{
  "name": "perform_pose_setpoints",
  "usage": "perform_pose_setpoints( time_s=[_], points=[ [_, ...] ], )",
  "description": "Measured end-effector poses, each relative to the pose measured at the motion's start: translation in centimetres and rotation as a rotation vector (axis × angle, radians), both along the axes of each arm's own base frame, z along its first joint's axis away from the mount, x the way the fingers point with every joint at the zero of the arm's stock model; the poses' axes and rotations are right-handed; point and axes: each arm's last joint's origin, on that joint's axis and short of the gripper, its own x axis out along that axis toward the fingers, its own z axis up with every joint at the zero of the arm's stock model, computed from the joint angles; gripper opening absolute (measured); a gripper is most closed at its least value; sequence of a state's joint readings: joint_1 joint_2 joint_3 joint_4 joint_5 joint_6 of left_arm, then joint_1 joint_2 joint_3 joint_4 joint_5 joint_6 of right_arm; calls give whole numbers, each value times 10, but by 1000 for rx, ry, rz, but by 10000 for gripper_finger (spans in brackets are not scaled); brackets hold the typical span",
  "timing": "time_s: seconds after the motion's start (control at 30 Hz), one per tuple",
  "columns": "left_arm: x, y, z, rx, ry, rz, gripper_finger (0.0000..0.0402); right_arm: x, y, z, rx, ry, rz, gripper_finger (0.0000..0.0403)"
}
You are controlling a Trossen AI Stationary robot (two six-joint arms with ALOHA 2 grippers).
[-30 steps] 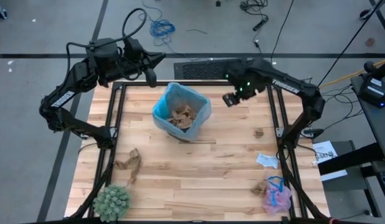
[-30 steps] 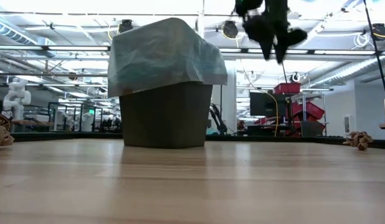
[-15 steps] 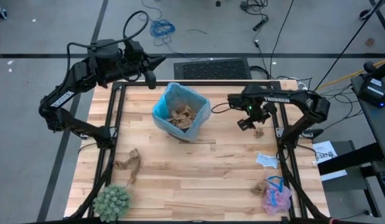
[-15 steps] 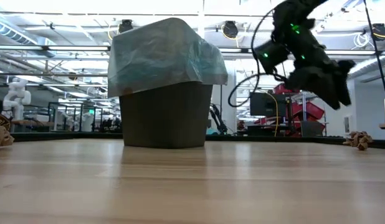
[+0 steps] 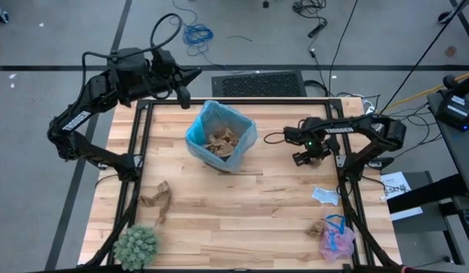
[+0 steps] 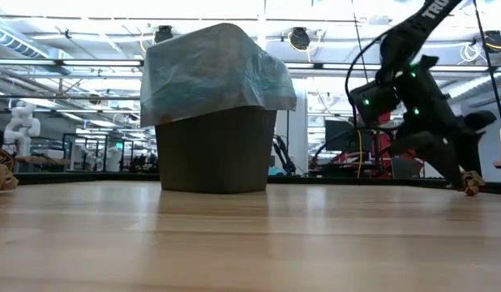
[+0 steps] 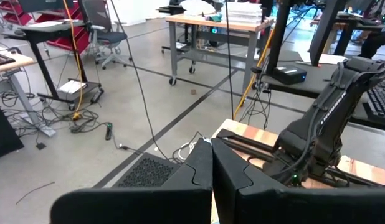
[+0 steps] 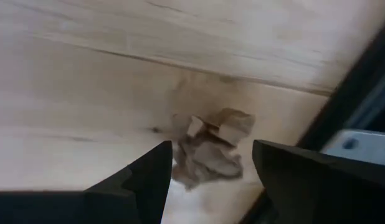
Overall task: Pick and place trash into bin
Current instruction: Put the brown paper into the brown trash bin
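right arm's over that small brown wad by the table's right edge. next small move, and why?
Probably ease the right gripper straight down and close. Its fingers are open with the brown wad lying between them on the table, not yet gripped, and in the low view the gripper is almost at the surface. The bin comes after. The left gripper waits shut off the table's far edge.

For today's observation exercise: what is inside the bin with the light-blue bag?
From above, the bin holds several brown paper wads piled together. Anything beneath that pile is covered, and from table height the bin's dark wall hides its contents.
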State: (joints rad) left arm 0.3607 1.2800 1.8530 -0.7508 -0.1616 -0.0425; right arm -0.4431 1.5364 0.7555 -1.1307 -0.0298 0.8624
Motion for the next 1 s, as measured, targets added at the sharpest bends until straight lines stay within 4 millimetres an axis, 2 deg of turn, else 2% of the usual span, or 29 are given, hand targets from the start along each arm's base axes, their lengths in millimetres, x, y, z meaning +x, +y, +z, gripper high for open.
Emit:
perform_pose_setpoints(
  time_s=[0.1,0.17,0.33,0.5,0.67,0.83,1.0],
  points=[
    [0,0,0,0,0,0,0,-3,2,-11,-10,-24,-17,201],
    [0,0,0,0,0,0,0,-3,2,-13,-10,-50,-22,170],
    [0,0,0,0,0,0,0,4,-1,-9,-33,-134,7,28],
    [0,0,0,-1,0,1,0,11,-11,19,-124,-251,-4,6],
    [0,0,0,-1,-1,0,0,18,-26,81,-303,-470,-33,2],
    [0,0,1,2,-6,1,0,12,-38,158,-509,-717,-26,1],
    [0,0,1,2,-9,1,0,14,-39,239,-732,-1110,137,1]
  ],
)
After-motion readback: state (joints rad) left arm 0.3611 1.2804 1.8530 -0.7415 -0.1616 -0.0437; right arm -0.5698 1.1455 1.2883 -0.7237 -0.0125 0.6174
